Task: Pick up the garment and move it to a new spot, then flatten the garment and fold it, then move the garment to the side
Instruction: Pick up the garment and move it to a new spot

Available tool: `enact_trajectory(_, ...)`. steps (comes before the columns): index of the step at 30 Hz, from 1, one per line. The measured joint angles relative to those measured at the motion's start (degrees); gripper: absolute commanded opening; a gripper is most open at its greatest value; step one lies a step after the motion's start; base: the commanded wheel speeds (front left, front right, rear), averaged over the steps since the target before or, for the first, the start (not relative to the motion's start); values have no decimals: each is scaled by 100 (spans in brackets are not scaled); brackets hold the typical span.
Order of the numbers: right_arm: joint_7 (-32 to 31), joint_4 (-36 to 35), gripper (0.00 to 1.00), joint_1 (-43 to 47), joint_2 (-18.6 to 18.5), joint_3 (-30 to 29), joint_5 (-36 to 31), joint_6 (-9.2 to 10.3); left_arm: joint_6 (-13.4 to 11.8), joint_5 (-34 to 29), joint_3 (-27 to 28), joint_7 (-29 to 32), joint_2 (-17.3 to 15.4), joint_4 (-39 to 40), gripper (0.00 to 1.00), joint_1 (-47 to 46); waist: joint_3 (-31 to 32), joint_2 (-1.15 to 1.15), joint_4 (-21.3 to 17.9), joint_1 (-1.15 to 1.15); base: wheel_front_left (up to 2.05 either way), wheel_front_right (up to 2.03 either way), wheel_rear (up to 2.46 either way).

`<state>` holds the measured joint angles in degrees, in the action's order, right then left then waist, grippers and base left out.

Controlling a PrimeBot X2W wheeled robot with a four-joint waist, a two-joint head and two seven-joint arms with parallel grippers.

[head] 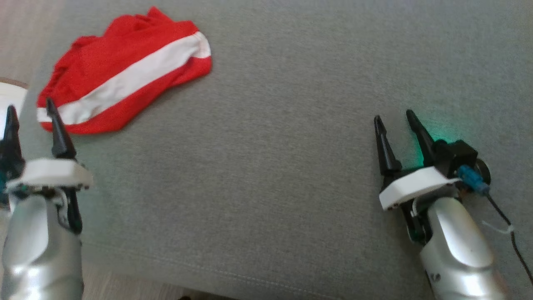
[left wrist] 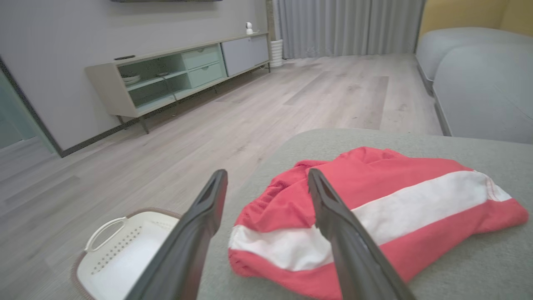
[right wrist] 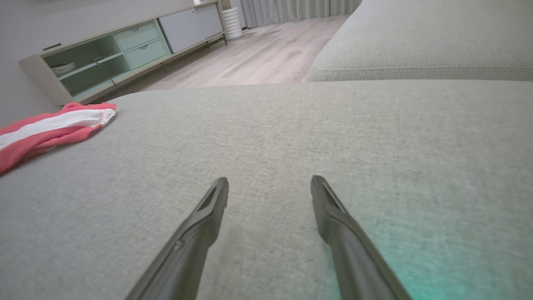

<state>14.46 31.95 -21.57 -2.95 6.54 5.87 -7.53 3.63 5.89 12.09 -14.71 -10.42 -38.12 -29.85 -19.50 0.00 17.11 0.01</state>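
While both stand wide open and empty, the left pincer (head: 30, 109) hangs at eight o'clock of the head view, just beside the red garment (head: 125, 79) with a white stripe, which lies rumpled at ten o'clock on the grey cushion (head: 270, 166); the right pincer (head: 394, 116) hangs at four o'clock, well apart.

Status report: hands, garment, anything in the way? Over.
Left hand open, empty, poised by the garment. Right hand open, empty, over bare cushion. Garment crumpled near cushion's left edge. Nothing blocking.
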Motion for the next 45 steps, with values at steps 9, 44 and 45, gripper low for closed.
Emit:
enact_trajectory(9, 26, -179, 100, -394, 20, 4, -92, 0, 349, 20, -490, 1, -290, -1495, 100, -1238, -465, 0, -513, -1, 0, 0, 0)
enact_trajectory(44, 46, 90, 100, 10, 1, 89, 995, 0, 396, 1000, -3111, 0, -141, 483, 0, -1915, 335, 0, -1602, -2, 0, 0, 0)
enact_trajectory(45, 42, 105, 100, 38, 1, 113, 1027, 0, 396, 1057, -3244, 0, -38, 558, 0, -1832, 379, 0, -1688, -2, 0, 0, 0)
